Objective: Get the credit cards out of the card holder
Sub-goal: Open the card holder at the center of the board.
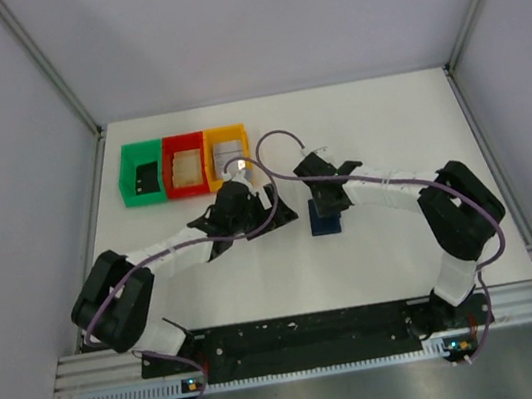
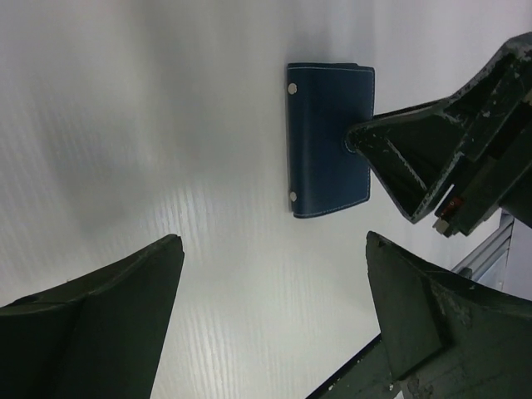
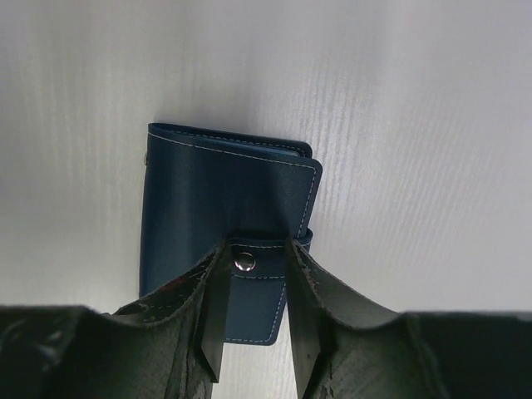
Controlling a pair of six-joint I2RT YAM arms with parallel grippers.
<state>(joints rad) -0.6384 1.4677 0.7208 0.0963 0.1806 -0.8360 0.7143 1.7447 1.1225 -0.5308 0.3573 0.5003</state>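
The card holder [image 3: 224, 183], a small dark blue wallet with white stitching, lies folded shut on the white table [image 1: 375, 121], also seen in the overhead view [image 1: 328, 222] and the left wrist view [image 2: 328, 141]. My right gripper [image 3: 256, 245] reaches down over it, its two fingers pressed against either side of the snap tab [image 3: 249, 287]. The same gripper's tip shows touching the holder's edge in the left wrist view [image 2: 357, 137]. My left gripper [image 2: 273, 241] hovers wide open over bare table to the holder's left [image 1: 272, 207]. The credit cards are hidden.
Three small bins stand in a row at the back left: green [image 1: 126, 181], red [image 1: 169, 169] and orange [image 1: 210, 158], each with something flat inside. Grey walls close in the table on both sides.
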